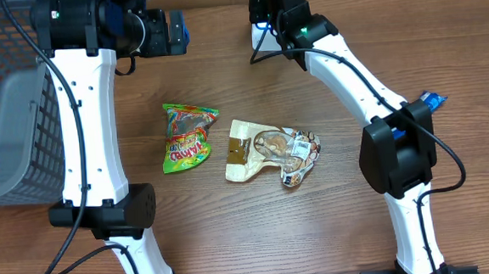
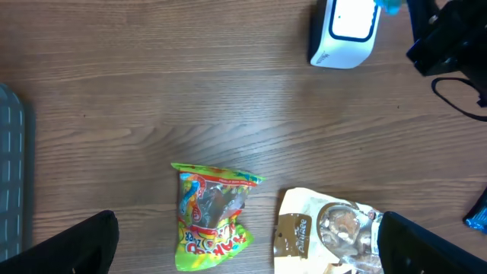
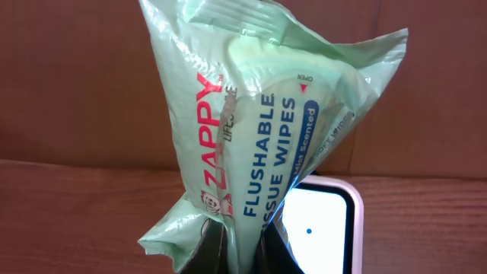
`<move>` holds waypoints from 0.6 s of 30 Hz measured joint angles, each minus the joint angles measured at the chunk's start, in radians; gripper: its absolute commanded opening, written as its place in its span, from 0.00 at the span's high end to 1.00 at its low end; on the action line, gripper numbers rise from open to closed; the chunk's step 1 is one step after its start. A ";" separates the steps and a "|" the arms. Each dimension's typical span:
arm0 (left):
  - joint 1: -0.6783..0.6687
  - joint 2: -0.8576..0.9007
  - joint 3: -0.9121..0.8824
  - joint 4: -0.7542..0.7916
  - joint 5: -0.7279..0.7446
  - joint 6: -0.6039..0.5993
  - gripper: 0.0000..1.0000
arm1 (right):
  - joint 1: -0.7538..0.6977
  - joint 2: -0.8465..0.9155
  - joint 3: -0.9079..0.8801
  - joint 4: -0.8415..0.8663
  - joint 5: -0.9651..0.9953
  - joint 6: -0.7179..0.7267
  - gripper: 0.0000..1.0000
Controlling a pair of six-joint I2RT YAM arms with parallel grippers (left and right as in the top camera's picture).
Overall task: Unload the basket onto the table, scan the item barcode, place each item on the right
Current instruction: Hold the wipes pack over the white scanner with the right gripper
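At the table's [image 1: 234, 240] far edge, your right gripper [image 3: 240, 255] is clamped tight on one green wipes pack [image 3: 266, 144], held upright just before the single white scanner [image 3: 323, 228]; the pack hides part of its face. Your left gripper [image 2: 251, 247] hangs spread wide, holding nothing. Mid-table lie one green snack packet [image 1: 187, 138] and beige packaging [image 1: 271, 150], count unclear. One blue packet [image 1: 430, 101] lies right, one grey basket [image 1: 10, 126] left.

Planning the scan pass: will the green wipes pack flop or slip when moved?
Probably floppy: the wipes pack creases and buckles above the right end effector, pinching its lower end. Its smooth film looks slippery and may twist. Likely light: it stands up from that pinch.
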 measured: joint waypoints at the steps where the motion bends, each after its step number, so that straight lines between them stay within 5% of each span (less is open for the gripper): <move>1: 0.000 0.000 0.000 0.000 0.000 0.000 0.00 | -0.001 0.002 0.000 0.000 -0.003 0.001 0.96; 18: 0.000 0.000 0.000 0.000 0.000 0.000 0.00 | -0.010 0.103 -0.001 -0.044 0.013 -0.017 0.96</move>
